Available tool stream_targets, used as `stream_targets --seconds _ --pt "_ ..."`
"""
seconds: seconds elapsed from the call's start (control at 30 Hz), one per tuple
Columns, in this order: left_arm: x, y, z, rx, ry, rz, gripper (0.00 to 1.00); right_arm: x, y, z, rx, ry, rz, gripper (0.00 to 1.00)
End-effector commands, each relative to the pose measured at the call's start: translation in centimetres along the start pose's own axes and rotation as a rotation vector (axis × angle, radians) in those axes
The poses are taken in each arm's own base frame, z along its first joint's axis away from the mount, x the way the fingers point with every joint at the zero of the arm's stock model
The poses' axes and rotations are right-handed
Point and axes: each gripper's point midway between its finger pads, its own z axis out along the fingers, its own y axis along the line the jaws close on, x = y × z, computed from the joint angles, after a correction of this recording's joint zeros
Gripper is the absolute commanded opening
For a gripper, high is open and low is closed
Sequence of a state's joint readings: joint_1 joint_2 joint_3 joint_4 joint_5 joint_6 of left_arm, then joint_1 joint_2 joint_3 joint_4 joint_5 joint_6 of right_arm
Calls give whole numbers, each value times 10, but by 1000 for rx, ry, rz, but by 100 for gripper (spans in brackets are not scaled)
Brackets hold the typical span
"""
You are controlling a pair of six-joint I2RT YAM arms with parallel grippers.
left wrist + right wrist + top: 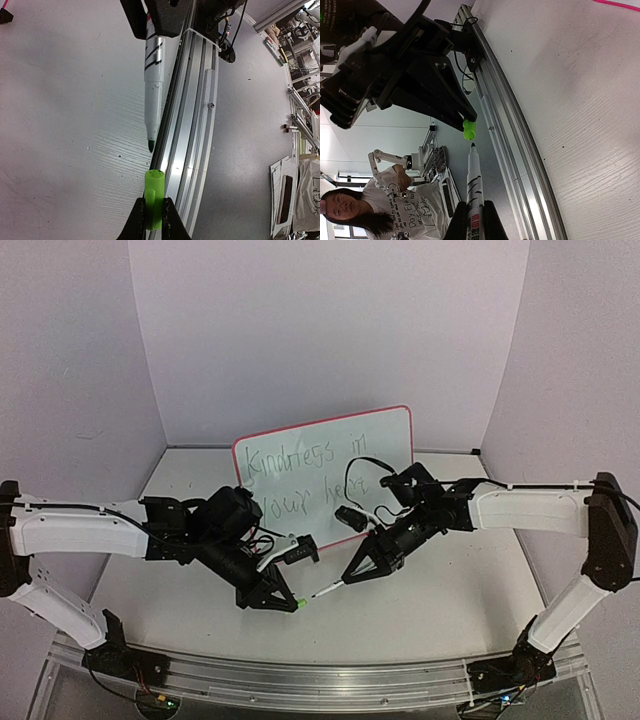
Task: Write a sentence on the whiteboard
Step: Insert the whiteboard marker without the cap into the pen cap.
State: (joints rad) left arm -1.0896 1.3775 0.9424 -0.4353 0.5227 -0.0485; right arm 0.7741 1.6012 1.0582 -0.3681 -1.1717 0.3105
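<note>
Capping seems next: left hand (289, 601) pinches a bright-green plastic cap (154, 197), right hand (351, 577) grips a white green-tipped marker (154, 95); misaligned, the tip could smear the cap's rim. Pink-rimmed rectangular whiteboard (388, 440), bearing the green handwritten sentence (300, 475), stands behind.

the whiteboard (388, 433) carried the sentence (298, 462) in thin green handwriting: "kindness in" above "your hea", the last word partly hidden; the red label (475, 223) on the marker (474, 182) was too small to read; dark scrawl on a white shirt (419, 212) stayed illegible
</note>
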Motion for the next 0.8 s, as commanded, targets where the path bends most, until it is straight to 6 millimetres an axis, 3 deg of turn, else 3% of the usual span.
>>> stream_targets --seconds 0.0,0.77 --pt "-13 -10 -5 25 -17 46 0 -8 14 2 -37 9 -53 0" --pt "-14 -10 -4 22 -19 51 0 -7 10 15 -59 48 -49 0"
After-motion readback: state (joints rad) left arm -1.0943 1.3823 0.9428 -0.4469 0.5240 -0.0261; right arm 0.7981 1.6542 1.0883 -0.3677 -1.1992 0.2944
